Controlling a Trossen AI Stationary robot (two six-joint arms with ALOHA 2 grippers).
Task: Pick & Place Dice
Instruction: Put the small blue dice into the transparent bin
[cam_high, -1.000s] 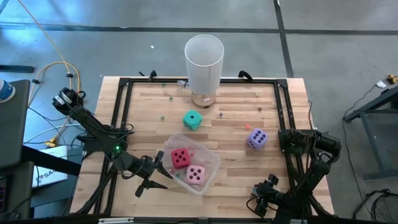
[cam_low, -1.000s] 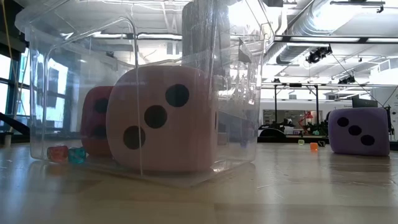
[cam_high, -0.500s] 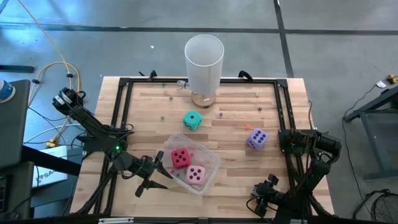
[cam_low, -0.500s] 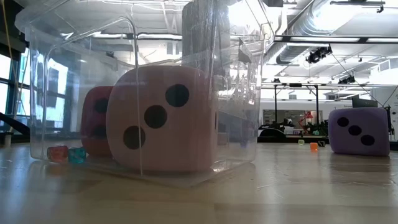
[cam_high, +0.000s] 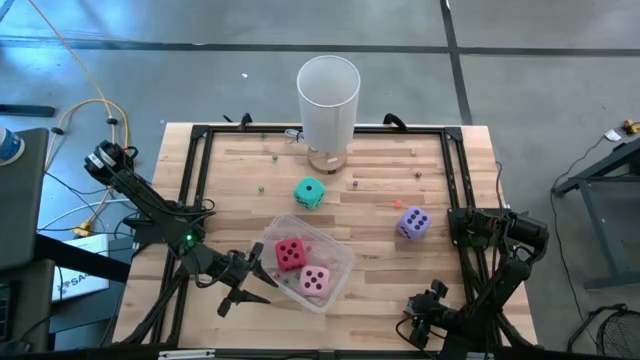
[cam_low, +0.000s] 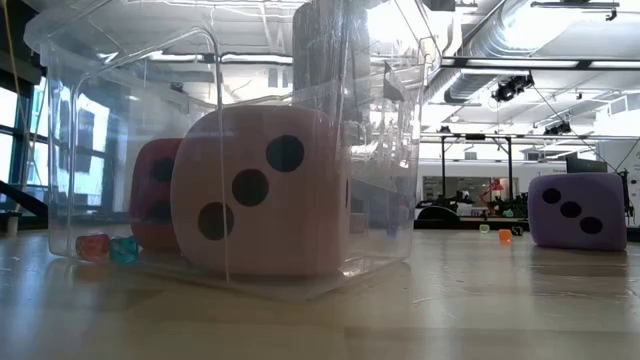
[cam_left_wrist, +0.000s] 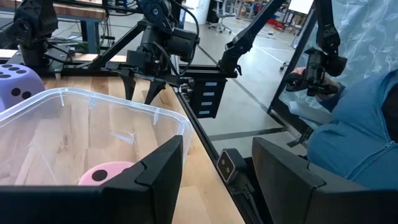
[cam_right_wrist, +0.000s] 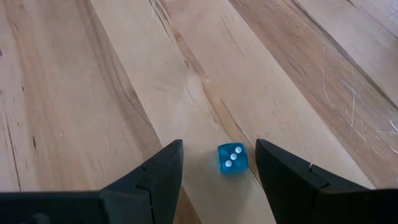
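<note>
Two dice are already placed: the red foam cube (cam_high: 290, 252) and the pink foam cube (cam_high: 315, 281) sit inside the clear plastic tub (cam_high: 341, 258) near the bench's (cam_high: 380, 290) front. The teal-green foam cube (cam_high: 309, 192) and purple foam cube (cam_high: 413, 223) lie out on the wood, well apart. The left end effector (cam_high: 252, 283), fingers spread and empty, hovers just beside the tub; the right end effector (cam_high: 421, 318), also spread, rests low at the front edge over a tiny blue die (cam_right_wrist: 232, 158). Next, probably a reach for a loose cube. A tall white cylinder (cam_high: 328, 100) stands behind the teal one.
</note>
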